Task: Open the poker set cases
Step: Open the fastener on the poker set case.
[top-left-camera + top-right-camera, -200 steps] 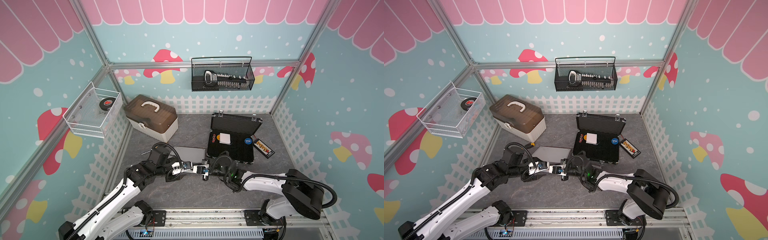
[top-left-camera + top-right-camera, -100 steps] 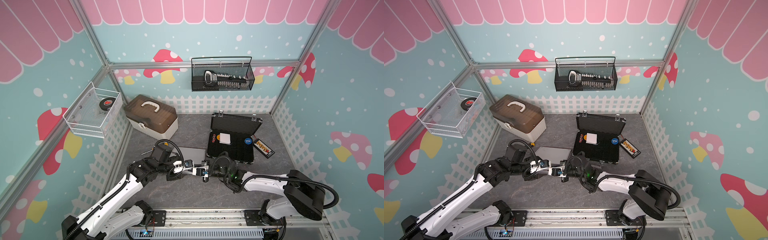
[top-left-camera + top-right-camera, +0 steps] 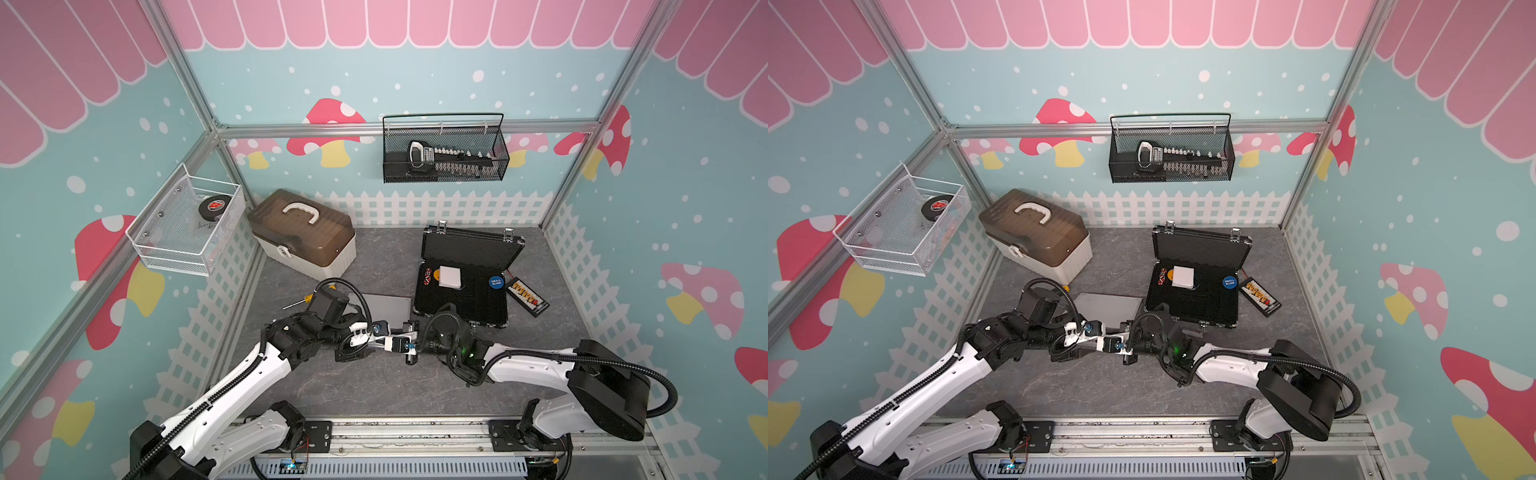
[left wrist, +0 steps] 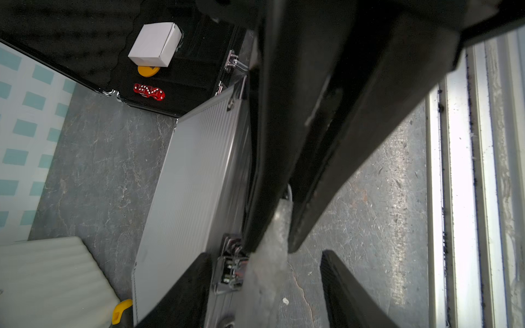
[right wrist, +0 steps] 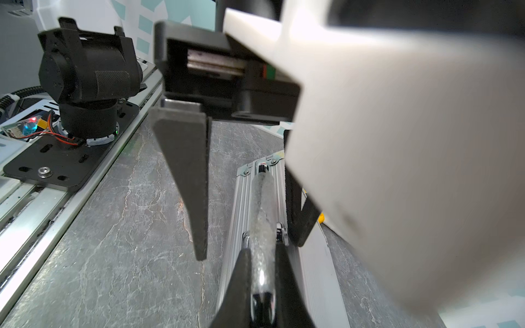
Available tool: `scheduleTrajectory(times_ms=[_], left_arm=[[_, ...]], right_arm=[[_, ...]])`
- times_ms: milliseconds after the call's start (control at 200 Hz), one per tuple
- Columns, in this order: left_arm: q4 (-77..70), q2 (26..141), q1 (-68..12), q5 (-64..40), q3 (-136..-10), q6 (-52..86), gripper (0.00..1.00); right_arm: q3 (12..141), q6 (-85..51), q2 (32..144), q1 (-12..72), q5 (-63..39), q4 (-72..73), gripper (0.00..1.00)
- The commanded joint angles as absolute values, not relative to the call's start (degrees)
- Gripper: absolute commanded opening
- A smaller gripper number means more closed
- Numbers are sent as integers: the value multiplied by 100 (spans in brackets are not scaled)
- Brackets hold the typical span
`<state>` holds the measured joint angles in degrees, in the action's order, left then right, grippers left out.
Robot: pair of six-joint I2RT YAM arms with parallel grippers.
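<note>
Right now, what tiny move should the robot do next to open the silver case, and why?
Probably bring the left gripper onto the latch and flip it up. The silver case lies shut, the right gripper is shut on its handle, and the latch sits between the open left jaws. The black case is already open.

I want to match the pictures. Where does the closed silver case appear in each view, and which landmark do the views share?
Both top views: silver case on the floor, image-left of the open black case.
Left wrist: its ribbed lid runs from the black case toward the camera.
Right wrist: its ribbed side, with the handle inside the shut right gripper.
Shared landmark: the yellow tool handle beside the case, in all views.
</note>
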<state>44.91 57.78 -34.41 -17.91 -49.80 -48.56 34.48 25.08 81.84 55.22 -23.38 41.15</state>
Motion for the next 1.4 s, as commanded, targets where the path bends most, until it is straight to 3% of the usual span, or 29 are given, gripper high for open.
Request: scheduleTrajectory(times_ms=[0,425,930,1276,1396], left_arm=[[4676,5904,-3482,-1564,-5001,-5070,62],[5834,6268,-3833,-1323,-5065,-5089,57],[5729,6247,-3877,-1805,-4926,-5106,51],[5941,6317,-3881,-2053,-5027,-5137,41],[5994,6346,-3877,-2067,-5054,-5159,33]], right_arm=[[3656,2655,7874,5579,-2483,4685,0],[3669,2685,7901,5572,-2378,4673,0],[3659,2612,8059,5572,-2382,4804,0],[3665,2641,8077,5572,-2373,4811,0],[3656,2647,8073,5572,-2357,4816,0]])
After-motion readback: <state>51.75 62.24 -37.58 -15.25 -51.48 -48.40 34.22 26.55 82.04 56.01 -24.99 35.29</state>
